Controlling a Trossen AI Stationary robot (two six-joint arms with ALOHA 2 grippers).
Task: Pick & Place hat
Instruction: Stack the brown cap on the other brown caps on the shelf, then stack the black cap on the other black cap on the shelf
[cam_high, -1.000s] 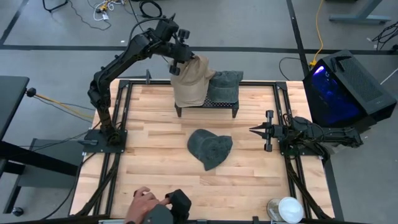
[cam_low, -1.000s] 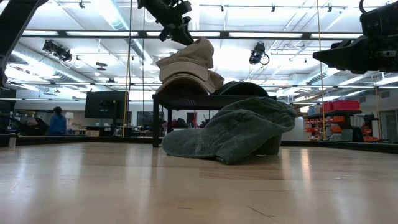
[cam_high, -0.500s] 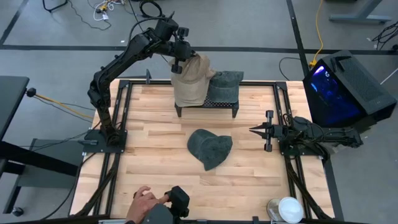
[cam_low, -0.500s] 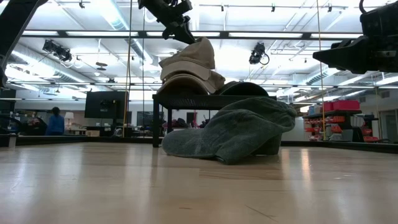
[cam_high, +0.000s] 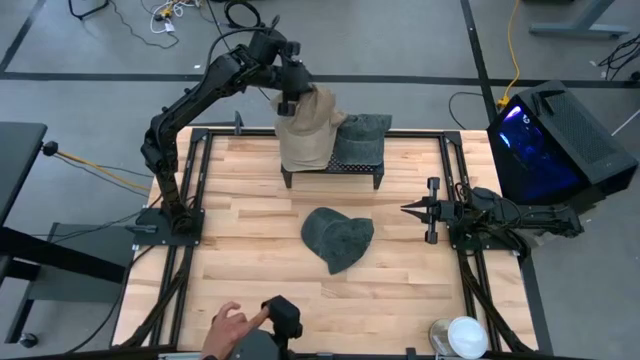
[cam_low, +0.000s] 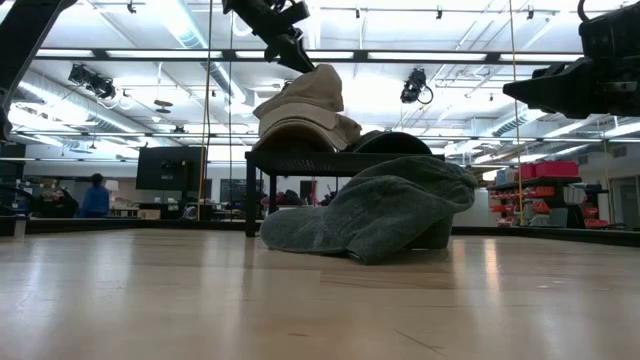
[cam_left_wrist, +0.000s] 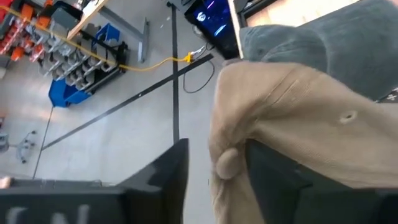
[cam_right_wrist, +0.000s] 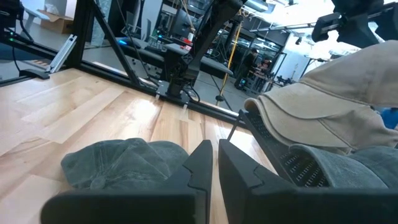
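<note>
A tan hat (cam_high: 305, 135) sits on a black mesh rack (cam_high: 335, 170) at the table's far edge, beside a grey hat (cam_high: 362, 135) on the same rack. Another grey hat (cam_high: 338, 238) lies crumpled on the table's middle. My left gripper (cam_high: 292, 95) hangs over the tan hat's crown, open, its fingers on either side of the crown's top button (cam_left_wrist: 227, 163). My right gripper (cam_high: 408, 209) waits shut at the table's right side, pointing level toward the middle. My left gripper slants down from the far left onto the top of the tan hat's crown (cam_left_wrist: 267, 118). One finger (cam_left_wrist: 280, 180) lies against the cloth beside the button; the other finger (cam_left_wrist: 168, 180) stands apart, with floor showing in the gap. The hat rests on the rack.
A person's hand (cam_high: 232, 322) and a dark device (cam_high: 283, 318) are at the table's near edge. A white round object (cam_high: 462, 337) sits at the near right corner. A computer case with blue light (cam_high: 545, 140) stands beyond the right edge.
My left gripper has opened over the tan hat and rolled a little, staying in place. The hat's pulled-up crown has sunk slightly and settled on the rack. The person's hand at the near edge has shifted.
</note>
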